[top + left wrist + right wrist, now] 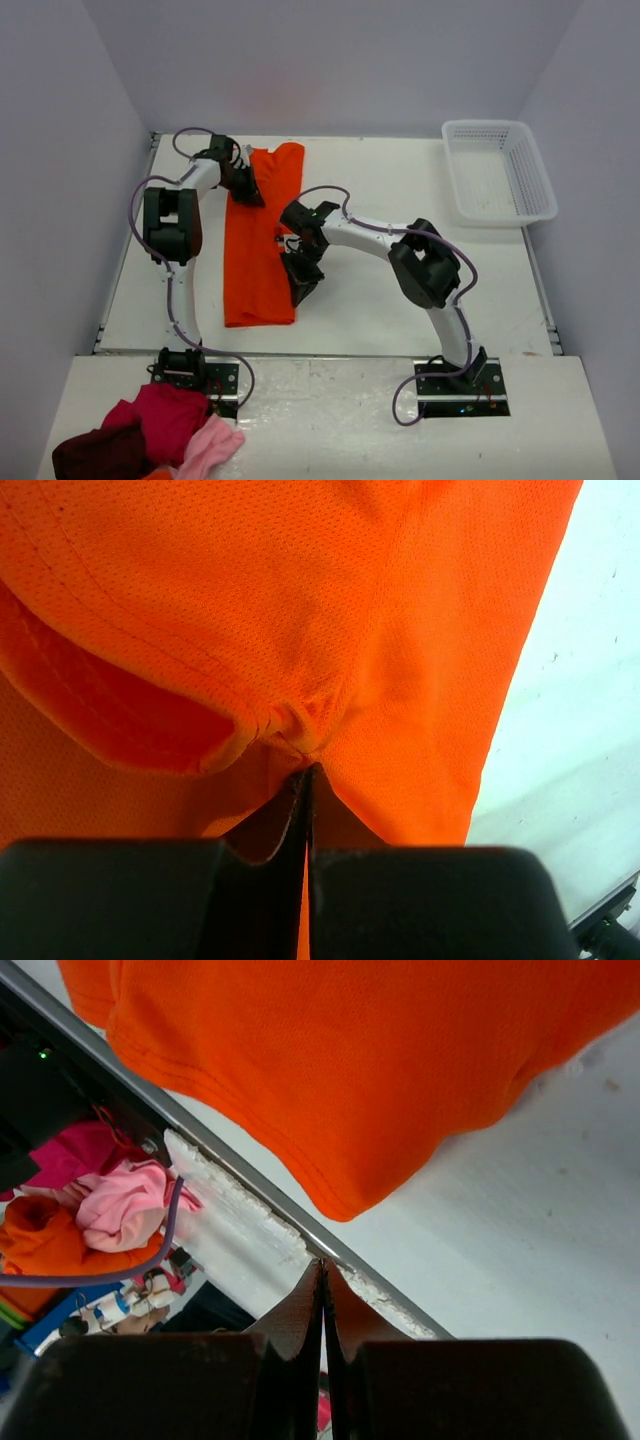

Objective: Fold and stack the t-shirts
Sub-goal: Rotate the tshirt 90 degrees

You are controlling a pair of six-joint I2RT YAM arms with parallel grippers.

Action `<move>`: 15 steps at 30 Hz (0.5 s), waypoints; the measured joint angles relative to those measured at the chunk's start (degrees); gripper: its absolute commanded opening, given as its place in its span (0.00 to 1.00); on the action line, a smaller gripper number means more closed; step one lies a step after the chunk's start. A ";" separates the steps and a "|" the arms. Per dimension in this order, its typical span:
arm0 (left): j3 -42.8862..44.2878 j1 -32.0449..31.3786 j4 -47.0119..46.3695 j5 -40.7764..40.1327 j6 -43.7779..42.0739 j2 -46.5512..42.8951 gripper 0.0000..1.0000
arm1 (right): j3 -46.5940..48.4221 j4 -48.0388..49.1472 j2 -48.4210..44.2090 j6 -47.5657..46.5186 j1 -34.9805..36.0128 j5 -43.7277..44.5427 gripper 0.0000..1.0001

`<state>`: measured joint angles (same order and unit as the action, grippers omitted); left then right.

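One bright orange t-shirt (258,240) lies on the white table as a long narrow strip running from the far side toward the near edge. My left gripper (250,190) sits on its far part. In the left wrist view that gripper (308,770) is shut, and the cloth (400,630) puckers into small folds right at the tips, pinched there. My right gripper (303,288) hovers just right of the strip's near half. Seen from the right wrist, it (323,1264) is shut with nothing in it, and a hemmed corner of the shirt (350,1110) lies a little ahead of the tips.
A white mesh basket (498,170) stands at the far right corner. A heap of red, maroon and pink clothes (150,435) lies off the table beside the left arm's base, also seen from the right wrist (110,1205). The table's near edge (250,1210) runs close to the right gripper.
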<state>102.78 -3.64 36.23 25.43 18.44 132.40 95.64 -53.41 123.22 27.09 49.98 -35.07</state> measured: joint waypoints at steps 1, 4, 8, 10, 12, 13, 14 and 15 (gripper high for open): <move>-0.13 0.00 -0.17 0.00 -0.02 -0.09 0.00 | 0.90 -0.17 1.18 -0.07 0.02 -0.09 0.00; -0.35 0.00 -0.39 0.02 -0.02 -0.20 0.00 | 4.72 -0.72 4.96 -0.11 0.04 -0.44 0.00; -0.44 0.00 -0.52 0.04 -0.02 -0.22 0.00 | 7.63 -0.87 7.69 -0.11 0.15 -0.48 0.00; -0.44 0.00 -0.52 0.04 -0.02 -0.24 0.00 | 8.68 -0.92 8.57 -0.11 0.20 -0.50 0.00; -0.44 0.00 -0.52 0.07 -0.02 -0.24 0.00 | 9.84 -1.01 9.60 -0.13 0.22 -0.48 0.00; -0.42 -0.02 -0.52 0.07 -0.02 -0.24 0.00 | 10.16 -0.98 10.01 -0.13 0.24 -0.50 0.00; -0.42 0.00 -0.52 0.11 -0.02 -0.24 0.00 | 10.23 -0.92 10.34 -0.11 0.24 -0.48 0.00; -0.44 0.00 -0.52 0.22 -0.02 -0.24 0.00 | 10.05 -0.72 10.60 -0.09 0.24 -0.48 0.00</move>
<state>102.35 -3.64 35.70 25.65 18.41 132.16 105.69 -54.13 133.82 27.00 50.22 -35.55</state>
